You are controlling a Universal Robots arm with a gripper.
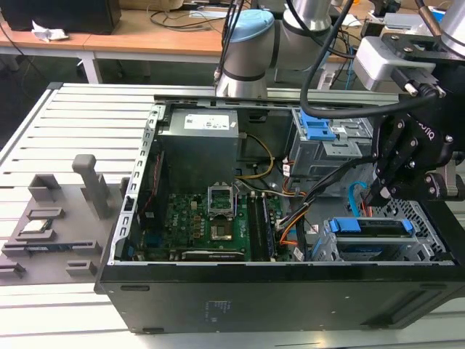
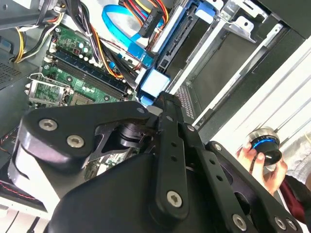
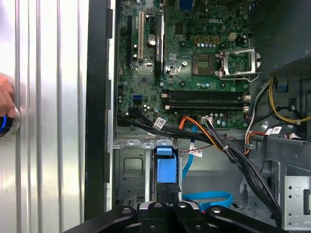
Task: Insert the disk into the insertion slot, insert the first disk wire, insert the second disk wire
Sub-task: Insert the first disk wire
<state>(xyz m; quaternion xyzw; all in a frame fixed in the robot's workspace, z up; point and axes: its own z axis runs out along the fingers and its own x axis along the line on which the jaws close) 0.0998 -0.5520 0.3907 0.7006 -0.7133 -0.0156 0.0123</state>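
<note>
The gripper (image 3: 168, 192) has its fingers drawn together, with the tips at the blue end of the disk (image 1: 372, 227). Whether they pinch that end or only rest against it cannot be told. Hazard: if the tips press off-centre, the disk may cock in the slot (image 1: 423, 218) and jam against the slot's side walls. The plastic frame is the part most likely to flex or crack under such a load. Hazard: a loose blue flat cable (image 3: 206, 198) loops just beside the slot's open end, and a black cable bundle (image 3: 233, 155) crosses near the same end. Either may be snagged by the fingers or trapped between disk and slot. The disk shows as a narrow dark strip carried in a bright blue plastic frame, with a raised blue tab at the end facing out of the slot. It stands on edge inside the slot and appears to be pushed most of the way home; the exact seating depth cannot be read. Whether any cable is plugged into the disk cannot be told. The green circuit board (image 3: 184, 77) lies beyond the slot's open end, past the cables.
</note>
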